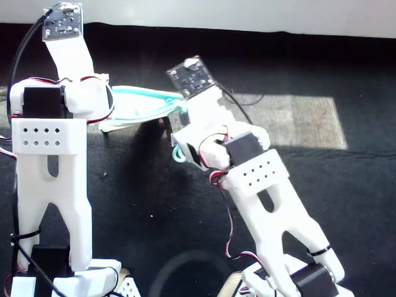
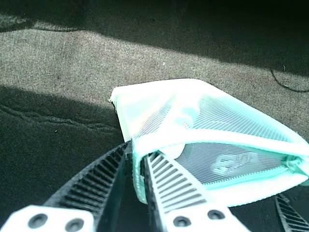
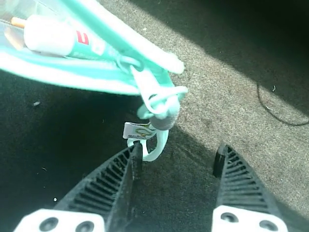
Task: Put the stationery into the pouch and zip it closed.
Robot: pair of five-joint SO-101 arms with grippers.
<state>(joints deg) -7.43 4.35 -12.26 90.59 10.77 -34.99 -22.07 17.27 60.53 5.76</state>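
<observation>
Your left claw (image 2: pixel 137 153) is squeezed shut on the mint edge of the pouch (image 2: pixel 207 121). It has one black ridged finger on each side of the rim. Your right claw (image 3: pixel 179 149) is spread wide and holds nothing. One of its fingers (image 3: pixel 120 179) has its tip right at the loop (image 3: pixel 153 145) that hangs from the zip pull (image 3: pixel 155 104). You cannot tell if the tip really touches the loop. The other finger stands well off to the side, over bare mat (image 3: pixel 203 111).

The zip pull sits at the very end of the pouch, at the corner next to your right claw. You cannot tell if the zip is shut along its whole length.

One side of the pouch is see-through with thin stripes. Through it you can see a white tube (image 3: pixel 48 36) with a red mark, lying inside. A small tan tip pokes out beside the tube, and you cannot tell what it is.

From up high, the pouch (image 1: pixel 139 106) runs between your two arms, one arm at each end. A dark shadow lies on the mat under it.

Farther off, a bright sun patch (image 1: pixel 297 120) falls across the mat. A thin thread (image 3: pixel 275 111) curls on the mat there. A white wall (image 1: pixel 247 15) runs along the back.
</observation>
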